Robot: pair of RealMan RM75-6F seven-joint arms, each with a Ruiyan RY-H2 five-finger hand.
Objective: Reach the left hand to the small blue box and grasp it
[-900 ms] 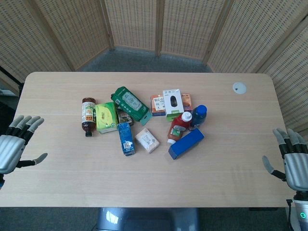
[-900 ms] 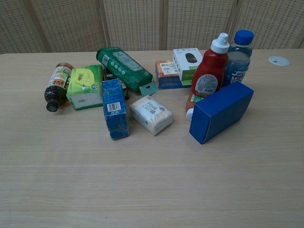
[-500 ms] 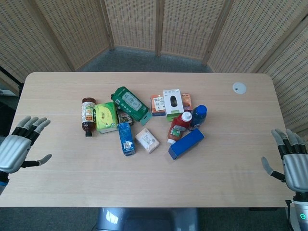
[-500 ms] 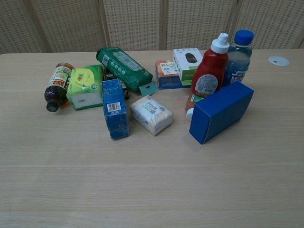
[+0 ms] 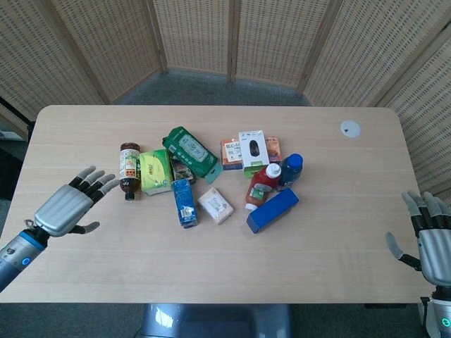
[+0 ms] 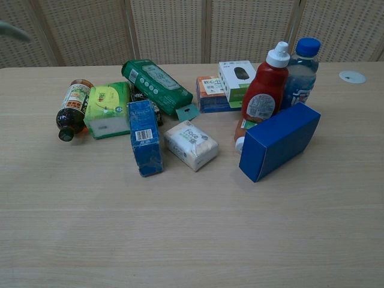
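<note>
Small blue box (image 5: 184,203) (image 6: 144,137): slim carton, white barcode label on top face, lying flat, touching no hand. Sits well right of left hand (image 5: 69,207) fingertips, past dark bottle (image 5: 129,169) and green pack (image 5: 155,171). Left hand fingers spread, holding nothing; since earlier frame moved in over table toward cluster. Right hand (image 5: 433,236) fingers spread, empty, at table's right edge, unchanged.

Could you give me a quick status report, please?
Left hand open, over table, short of target. Right hand open, idle. Small blue barcoded box lying untouched. Dark sauce bottle near the approach.
</note>
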